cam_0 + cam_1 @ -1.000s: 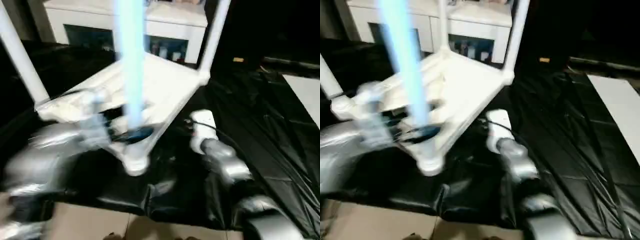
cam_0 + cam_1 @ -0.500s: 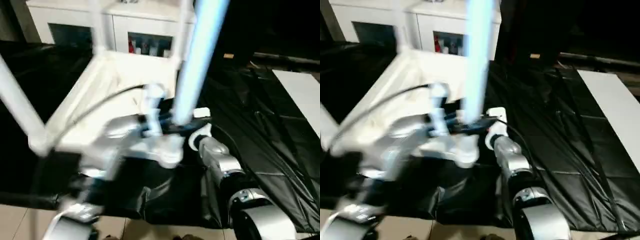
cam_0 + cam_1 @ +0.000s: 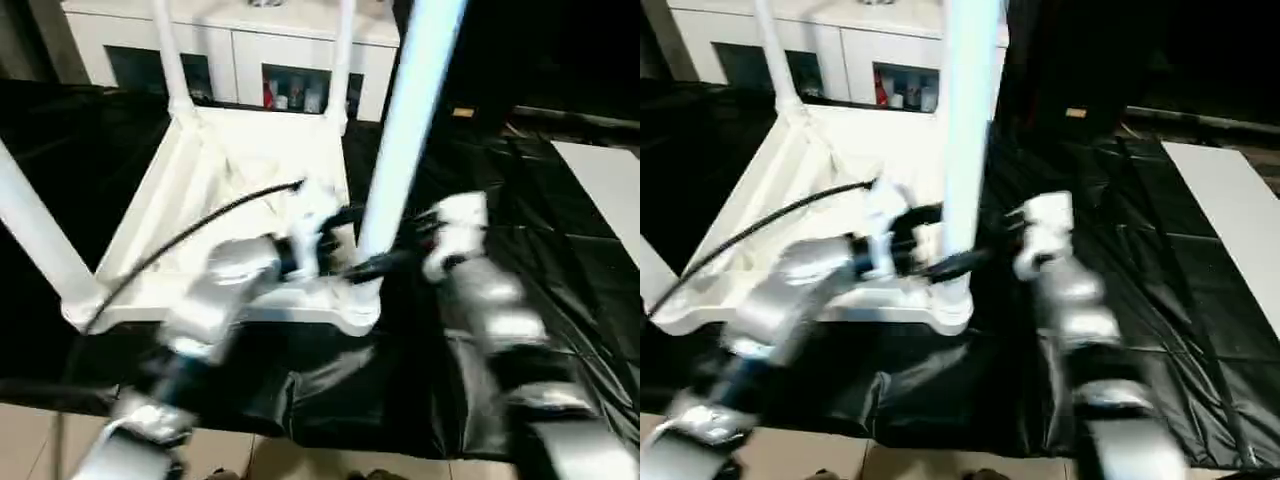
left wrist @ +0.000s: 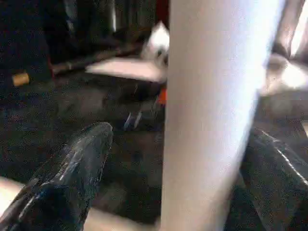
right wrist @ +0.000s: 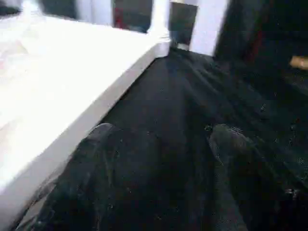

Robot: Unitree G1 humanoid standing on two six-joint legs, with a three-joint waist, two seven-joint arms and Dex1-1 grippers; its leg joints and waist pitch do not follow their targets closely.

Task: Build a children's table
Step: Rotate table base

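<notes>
The children's table (image 3: 250, 160) lies upside down on a black sheet, its white legs standing up from the corner sockets. The near right leg (image 3: 410, 120) rises from the corner (image 3: 355, 310) closest to me. My left gripper (image 3: 365, 262) reaches across the top and is open around that leg low down. In the left wrist view the leg (image 4: 211, 110) stands between the two wide-apart black fingers (image 4: 72, 178). My right gripper (image 5: 163, 132) is open and holds nothing. It hovers over the sheet beside the table's edge (image 5: 72, 96), to the right of the leg.
A white cabinet with glass doors (image 3: 250, 40) stands behind the table. The black sheet (image 3: 540, 180) covers the floor around it, with a white panel (image 3: 610, 180) at the far right. Pale floor tiles (image 3: 30, 440) show at the near edge.
The table has turned and now shows more squarely. My left gripper stays around the near right leg. My right hand has drawn a little to the right of the table corner.
</notes>
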